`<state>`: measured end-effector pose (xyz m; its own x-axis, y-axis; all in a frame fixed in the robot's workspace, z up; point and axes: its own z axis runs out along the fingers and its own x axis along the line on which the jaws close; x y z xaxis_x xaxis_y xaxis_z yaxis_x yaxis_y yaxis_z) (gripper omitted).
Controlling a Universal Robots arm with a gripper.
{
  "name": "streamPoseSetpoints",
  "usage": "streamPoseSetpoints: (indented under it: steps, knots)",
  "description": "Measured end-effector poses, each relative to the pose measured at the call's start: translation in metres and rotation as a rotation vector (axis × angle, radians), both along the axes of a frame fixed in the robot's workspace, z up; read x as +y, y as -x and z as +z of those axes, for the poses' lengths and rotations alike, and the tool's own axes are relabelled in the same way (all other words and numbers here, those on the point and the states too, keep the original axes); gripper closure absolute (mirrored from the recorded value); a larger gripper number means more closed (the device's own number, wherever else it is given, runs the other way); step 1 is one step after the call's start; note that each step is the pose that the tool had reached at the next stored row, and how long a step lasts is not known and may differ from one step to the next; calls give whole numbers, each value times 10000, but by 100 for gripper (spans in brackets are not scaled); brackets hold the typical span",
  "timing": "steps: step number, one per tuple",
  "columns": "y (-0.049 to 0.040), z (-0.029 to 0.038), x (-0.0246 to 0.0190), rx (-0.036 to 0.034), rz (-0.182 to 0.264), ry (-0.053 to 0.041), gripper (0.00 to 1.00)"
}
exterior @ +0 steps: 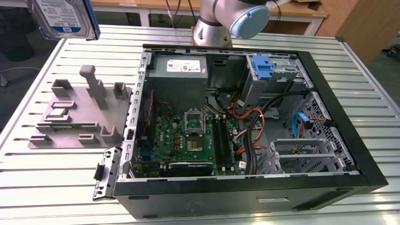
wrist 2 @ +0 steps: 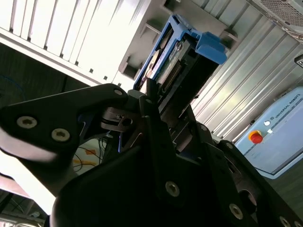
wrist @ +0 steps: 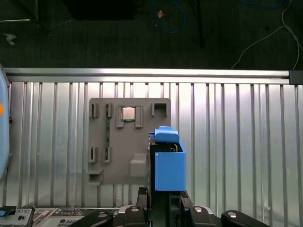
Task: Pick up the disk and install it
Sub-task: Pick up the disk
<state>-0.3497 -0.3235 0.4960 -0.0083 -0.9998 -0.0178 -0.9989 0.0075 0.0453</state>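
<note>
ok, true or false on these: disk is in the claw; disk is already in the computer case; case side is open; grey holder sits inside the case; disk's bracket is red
1. The disk is in the claw, up off the table. True.
2. The disk is already in the computer case. False: it hangs in the air above the grey holder, off the case on the exterior view's left.
3. The case's side is open, with the green circuit board showing. True.
4. The grey holder sits inside the case. False: it lies on the table beside the case.
5. The disk's bracket is red. False: it is blue.
</note>
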Motion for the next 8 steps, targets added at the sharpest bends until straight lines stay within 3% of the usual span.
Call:
streamPoseSetpoints:
  steps: [8]
  knots:
    - [-102, 0, 0, 0, 0, 0, 65]
